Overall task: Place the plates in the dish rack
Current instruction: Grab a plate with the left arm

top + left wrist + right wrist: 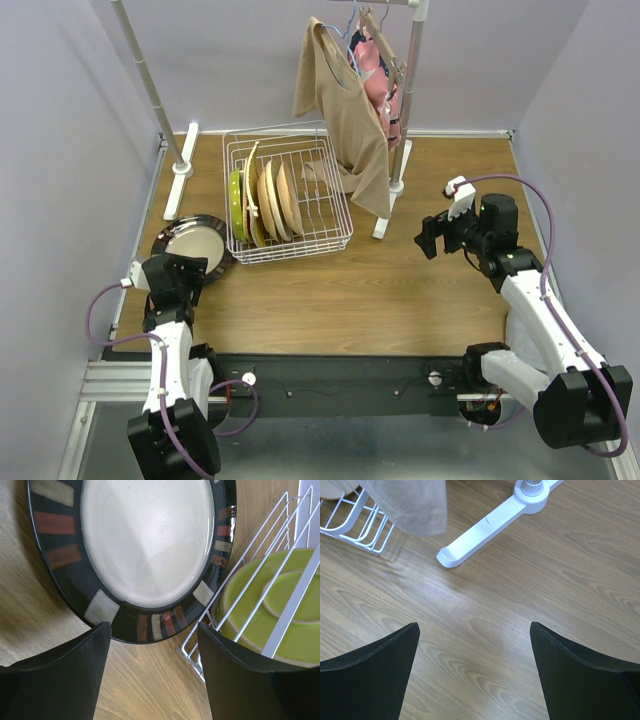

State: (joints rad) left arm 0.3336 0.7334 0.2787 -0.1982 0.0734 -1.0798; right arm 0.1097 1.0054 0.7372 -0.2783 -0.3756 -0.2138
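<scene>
Left wrist view, left hand [154, 630] spread open, empty, beside dark-rimmed plate [150, 540], right hand [475, 627] wide open, empty

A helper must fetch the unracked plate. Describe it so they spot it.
On the table, find the white wire dish rack. Left of it one plate lies flat. It alone has a black rim with coloured blocks around a cream centre; the other plates stand in the rack.
</scene>
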